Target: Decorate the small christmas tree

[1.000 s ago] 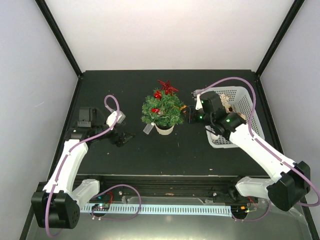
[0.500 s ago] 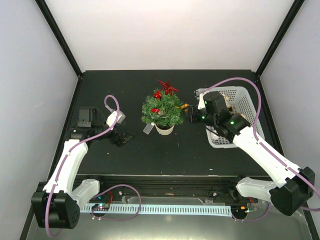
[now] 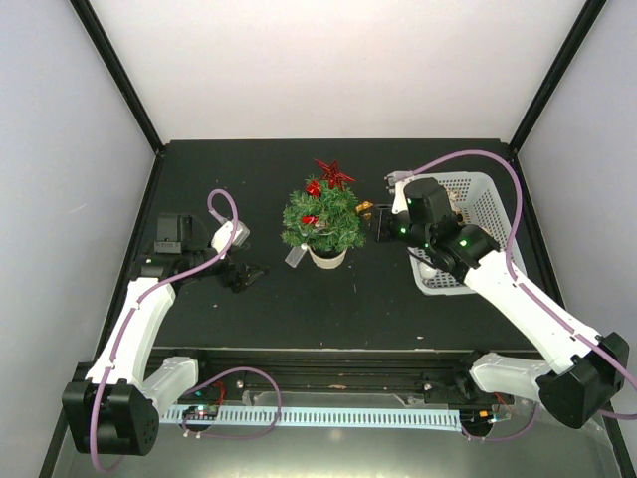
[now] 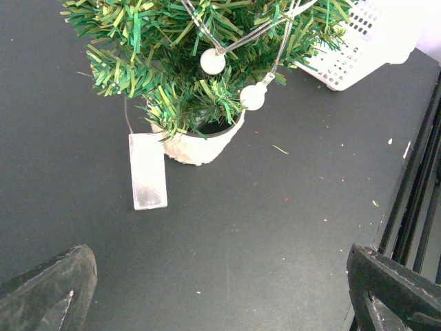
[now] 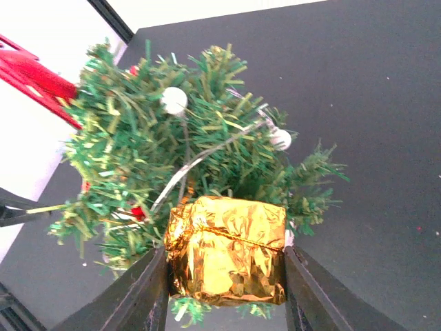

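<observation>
The small christmas tree (image 3: 321, 224) stands mid-table in a white pot (image 4: 200, 141) with a pale tag (image 4: 147, 170). It carries a red star (image 3: 333, 173), red ornaments and a string of white beads (image 4: 213, 61). My right gripper (image 5: 226, 276) is shut on a gold foil gift box (image 5: 227, 252). It holds the box against the branches on the tree's right side (image 3: 365, 209). My left gripper (image 4: 220, 289) hangs open and empty over bare table, left of the tree and near the pot.
A white mesh basket (image 3: 438, 284) with more ornaments sits right of the tree, under the right arm. Black frame posts and a rail border the table. The basket's corner (image 4: 365, 41) also shows in the left wrist view.
My right gripper has carried the gold box slightly farther back and closer into the tree's right side. The left arm has not moved.
</observation>
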